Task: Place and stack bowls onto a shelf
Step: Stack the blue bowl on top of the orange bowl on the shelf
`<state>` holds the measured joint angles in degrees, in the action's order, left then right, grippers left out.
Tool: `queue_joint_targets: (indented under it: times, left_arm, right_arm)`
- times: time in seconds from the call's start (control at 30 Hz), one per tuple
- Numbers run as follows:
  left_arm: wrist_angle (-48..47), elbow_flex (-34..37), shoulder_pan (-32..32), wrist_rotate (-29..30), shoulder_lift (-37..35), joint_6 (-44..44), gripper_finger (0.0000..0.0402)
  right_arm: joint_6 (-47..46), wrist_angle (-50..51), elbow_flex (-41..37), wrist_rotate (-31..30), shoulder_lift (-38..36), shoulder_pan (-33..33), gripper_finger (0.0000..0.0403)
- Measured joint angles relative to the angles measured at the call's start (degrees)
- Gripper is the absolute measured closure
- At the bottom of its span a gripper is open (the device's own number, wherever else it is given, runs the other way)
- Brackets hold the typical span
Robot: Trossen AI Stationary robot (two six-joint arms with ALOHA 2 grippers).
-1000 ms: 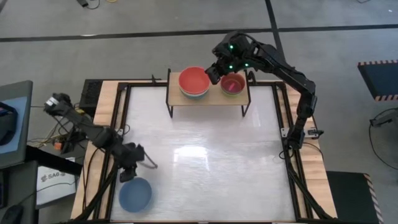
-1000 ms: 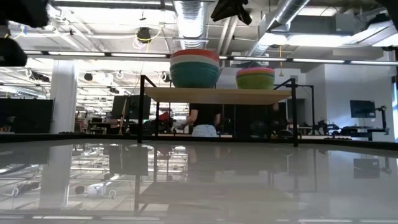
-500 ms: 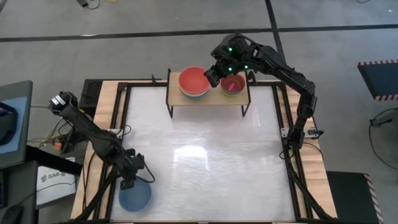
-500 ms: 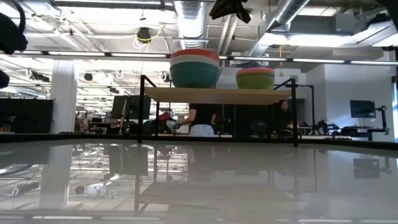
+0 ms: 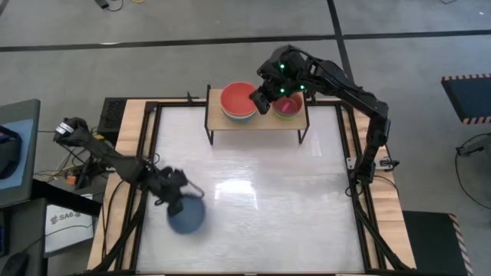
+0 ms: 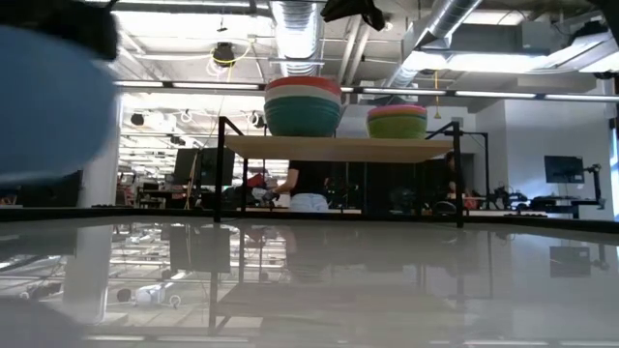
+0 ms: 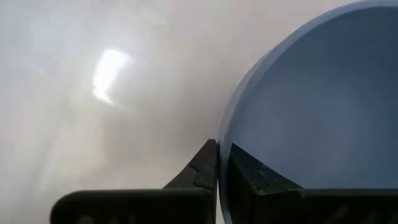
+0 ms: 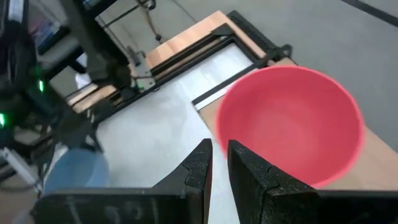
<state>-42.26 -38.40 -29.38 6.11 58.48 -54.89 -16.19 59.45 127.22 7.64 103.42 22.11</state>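
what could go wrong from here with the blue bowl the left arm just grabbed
1. The left gripper pinches the light blue bowl only at its rim, one finger inside and one outside, so the bowl may tilt or slip as it travels.
2. The right gripper hangs over the shelf between the red-topped stack and the pink-topped stack, so the arms could crowd each other there if the left arm arrives before it clears.

Grey floor (image 5: 153, 23), exposed ceiling ducts (image 6: 295, 29)
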Motion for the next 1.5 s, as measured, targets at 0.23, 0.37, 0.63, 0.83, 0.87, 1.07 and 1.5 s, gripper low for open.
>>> queue_joint_targets:
  times: [0.23,0.37,0.63,0.83,0.87,1.07,1.5]
  left_arm:
    - [-9.19,-15.88,10.93,23.54,-1.79,12.15,0.0400]
    - [-9.03,-25.47,17.68,32.08,-0.70,23.69,0.0400]
    - [-9.31,-37.27,29.17,36.86,7.95,38.40,0.0401]
    - [-5.75,-45.85,32.80,39.34,15.21,48.85,0.0401]
    - [-5.29,-47.30,33.11,39.36,16.18,50.41,0.0401]
    - [-3.41,-54.05,33.76,39.19,20.77,58.13,0.0401]
    - [-2.75,-56.38,33.66,36.58,22.18,66.17,0.0398]
  right_arm:
    - [6.24,-2.80,0.00,-0.04,0.00,-3.98,0.0324]
    - [9.73,-5.70,0.00,-0.11,-0.02,-7.30,0.0298]
    - [16.17,-12.75,0.00,-8.03,-0.04,-12.58,0.0198]
    - [20.22,-12.26,0.07,-13.92,1.40,-14.17,0.0177]
    - [20.56,-11.34,-0.04,-15.17,1.68,-14.28,0.0177]
    - [19.31,-8.72,0.02,-21.65,2.63,-14.23,0.0189]
    - [17.10,-3.28,0.00,-28.28,2.84,-12.92,0.0341]
